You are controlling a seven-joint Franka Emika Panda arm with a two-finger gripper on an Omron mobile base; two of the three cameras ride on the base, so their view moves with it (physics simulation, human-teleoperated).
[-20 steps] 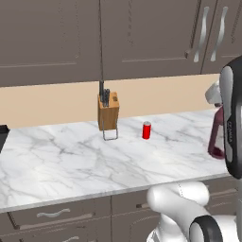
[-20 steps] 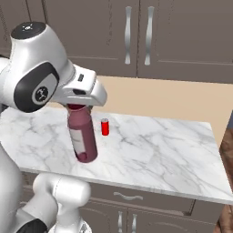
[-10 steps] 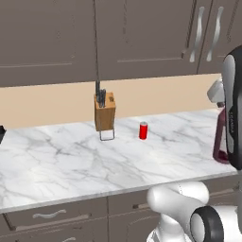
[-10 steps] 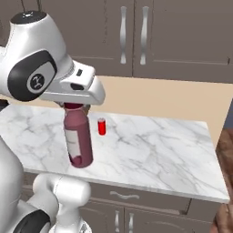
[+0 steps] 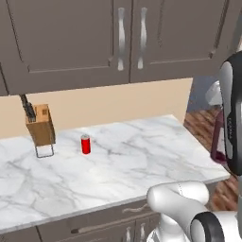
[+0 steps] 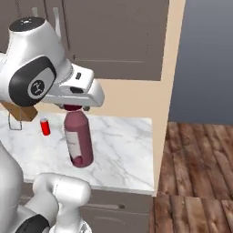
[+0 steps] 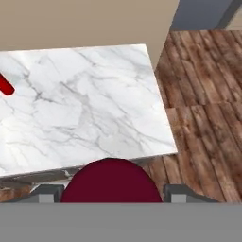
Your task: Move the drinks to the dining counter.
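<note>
- Kitchen: white-grey marble counter under dark grey upper cabinets, tan wall behind, wooden floor off the counter's right end.
- Gripper clamped on the cap of the maroon bottle; bottle lifted clear of the marble, hanging slightly tilted in front of the counter's right part.
- In the hand view, dark-red cap between the two finger tips.
- Small red can upright on the counter, just right of the wooden knife block, well apart from the bottle.
</note>
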